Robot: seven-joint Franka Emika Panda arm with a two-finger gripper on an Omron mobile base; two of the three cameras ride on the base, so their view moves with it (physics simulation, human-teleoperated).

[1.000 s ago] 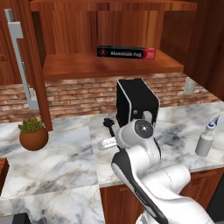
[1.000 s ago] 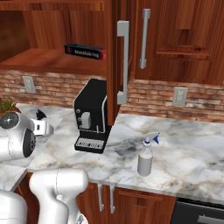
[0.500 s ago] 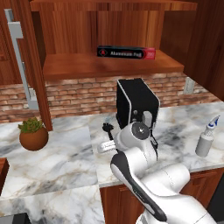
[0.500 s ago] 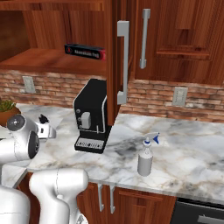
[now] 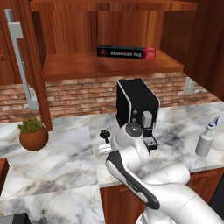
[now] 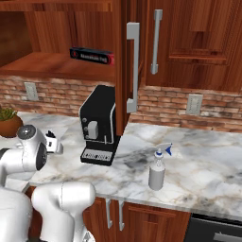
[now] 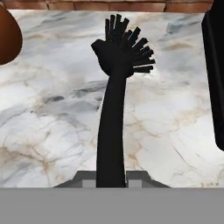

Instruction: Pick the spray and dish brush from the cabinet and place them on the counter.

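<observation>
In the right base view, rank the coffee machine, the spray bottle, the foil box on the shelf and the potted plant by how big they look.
1. coffee machine, clearly largest.
2. spray bottle and long black-and-red box: similar, so unranked; the box sits farther back.
3. potted plant: looks smallest, but the frame edge cuts it off, so unsure.

counter point(image 5: 65, 162): polished white-grey marble, brown veins. cabinet point(image 5: 109, 65): reddish-brown wood, satin, visible grain; handle point(image 6: 133, 66) brushed grey metal. dish brush point(image 7: 114, 100): matt black plastic, stiff bristles. spray point(image 6: 158, 170): pale smooth plastic. coffee machine point(image 5: 136, 107): glossy black. backsplash point(image 5: 78, 94): rough brick.
</observation>
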